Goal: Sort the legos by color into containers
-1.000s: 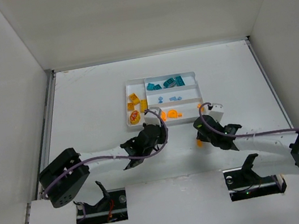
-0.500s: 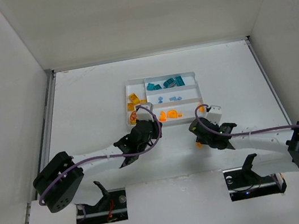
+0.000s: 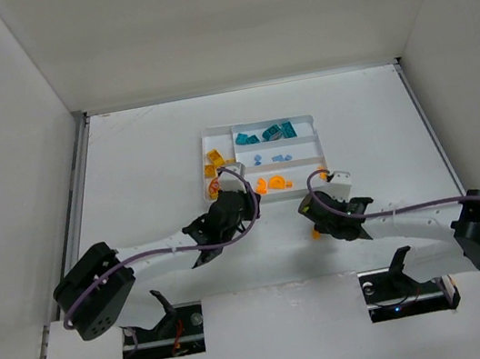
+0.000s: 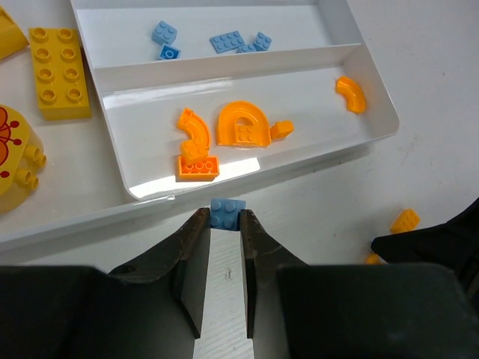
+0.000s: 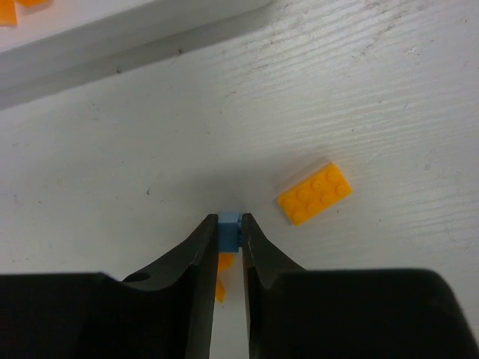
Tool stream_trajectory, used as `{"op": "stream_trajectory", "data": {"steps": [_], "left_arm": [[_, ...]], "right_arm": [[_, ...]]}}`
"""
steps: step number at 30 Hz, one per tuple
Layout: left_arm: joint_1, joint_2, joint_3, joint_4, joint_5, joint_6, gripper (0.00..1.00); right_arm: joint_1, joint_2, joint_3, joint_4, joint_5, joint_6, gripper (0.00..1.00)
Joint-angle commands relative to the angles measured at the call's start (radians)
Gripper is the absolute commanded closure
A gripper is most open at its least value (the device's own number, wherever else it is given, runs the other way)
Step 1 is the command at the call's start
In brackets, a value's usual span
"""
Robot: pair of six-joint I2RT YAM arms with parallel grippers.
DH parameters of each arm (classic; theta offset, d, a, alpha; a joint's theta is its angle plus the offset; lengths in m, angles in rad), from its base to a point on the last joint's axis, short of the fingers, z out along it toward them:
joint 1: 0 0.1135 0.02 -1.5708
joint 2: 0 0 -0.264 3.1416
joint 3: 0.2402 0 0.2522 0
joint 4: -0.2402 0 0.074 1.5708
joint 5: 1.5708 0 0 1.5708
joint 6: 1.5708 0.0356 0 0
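A white tray holds teal legos, light blue legos, orange legos and yellow ones in separate sections. My left gripper is shut on a small light blue brick, just short of the tray's near wall. My right gripper is shut on another light blue brick, low over the table, to the right of the left gripper. From above, the right gripper sits near the tray's front right corner.
A loose orange brick lies on the table just right of the right fingertips. A second orange piece lies under the jaws. The left wrist view shows an orange brick beside the dark right arm. White walls enclose the table.
My right jaws have closed on the light blue brick, and that arm has edged left. The left arm rose a little a second ago and has since held still.
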Motion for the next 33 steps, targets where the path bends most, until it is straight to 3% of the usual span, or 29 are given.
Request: {"op": "stream_trajectory", "data": {"steps": [1, 10, 33], "left_arm": [[0.009, 0.01, 0.044, 0.056, 0.003, 0.0, 0.89], [0.025, 0.06, 0.089, 0.059, 0.003, 0.006, 0.89], [0.103, 0.292, 0.305, 0.079, 0.001, 0.028, 0.89]], "right_arm": [[0.015, -0.009, 0.033, 0.005, 0.037, 0.015, 0.78], [0.015, -0.115, 0.007, 0.063, 0.057, -0.032, 0.79], [0.017, -0.153, -0.009, 0.209, 0.047, -0.123, 0.78]]}}
